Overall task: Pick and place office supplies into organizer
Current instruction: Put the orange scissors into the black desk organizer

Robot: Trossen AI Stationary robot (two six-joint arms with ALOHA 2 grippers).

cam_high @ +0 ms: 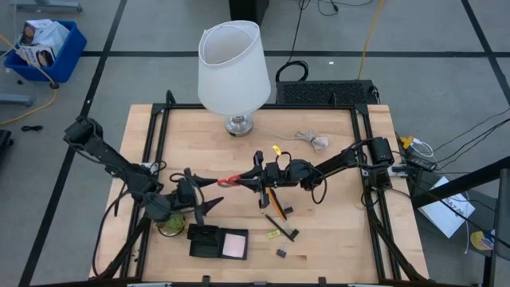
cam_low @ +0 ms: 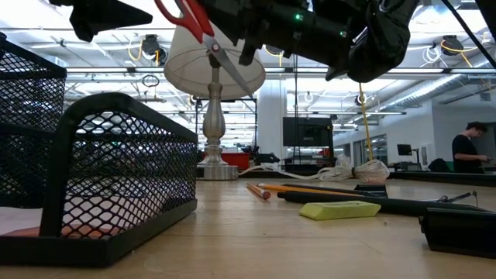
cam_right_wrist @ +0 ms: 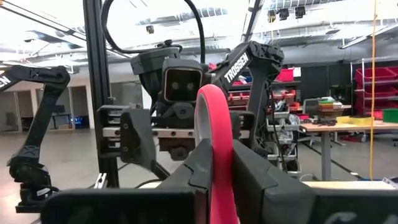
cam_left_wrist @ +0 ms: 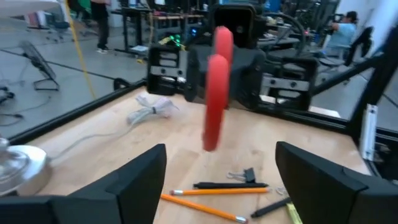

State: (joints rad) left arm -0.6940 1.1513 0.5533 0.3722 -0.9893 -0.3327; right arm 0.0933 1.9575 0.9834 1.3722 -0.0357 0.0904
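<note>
Holding the scissors (cam_high: 230, 181) clamped mid-counter, the right claw (cam_high: 256, 177) offers red handles toward the left claw (cam_high: 209, 201), spread apart.

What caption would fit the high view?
Right gripper holds red-handled scissors above the table, facing the open left gripper near the organizer.

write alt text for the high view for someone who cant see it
Seen from above, the right pincer holds red-handled scissors over a wooden table, facing the open left pincer. Pencils lie below; a black organizer sits near the front edge.
</note>
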